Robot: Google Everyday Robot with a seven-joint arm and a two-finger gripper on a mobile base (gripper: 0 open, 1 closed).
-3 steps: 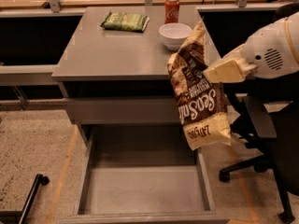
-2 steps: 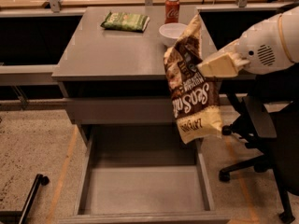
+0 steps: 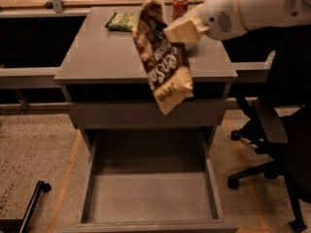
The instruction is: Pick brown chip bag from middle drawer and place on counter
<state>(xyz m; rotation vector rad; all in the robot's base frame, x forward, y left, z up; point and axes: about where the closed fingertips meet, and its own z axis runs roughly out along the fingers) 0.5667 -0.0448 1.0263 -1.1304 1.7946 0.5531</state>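
The brown chip bag (image 3: 163,57), dark brown with cream ends and white lettering, hangs tilted in the air over the counter's (image 3: 107,57) front right part. My gripper (image 3: 172,32) comes in from the right on a white arm and is shut on the bag's upper right edge. The bag's lower cream end hangs past the counter's front edge. The middle drawer (image 3: 150,198) is pulled out below, and its grey floor shows nothing on it.
A flat green bag (image 3: 121,21) lies at the counter's back left. A red can (image 3: 180,6) stands at the back, partly behind my arm. A black office chair (image 3: 277,140) stands close on the right. A dark wheeled leg (image 3: 34,200) lies at the lower left.
The gripper has carried the brown chip bag up and to the left, from beside the cabinet's right front to above the counter. The view has not shifted.
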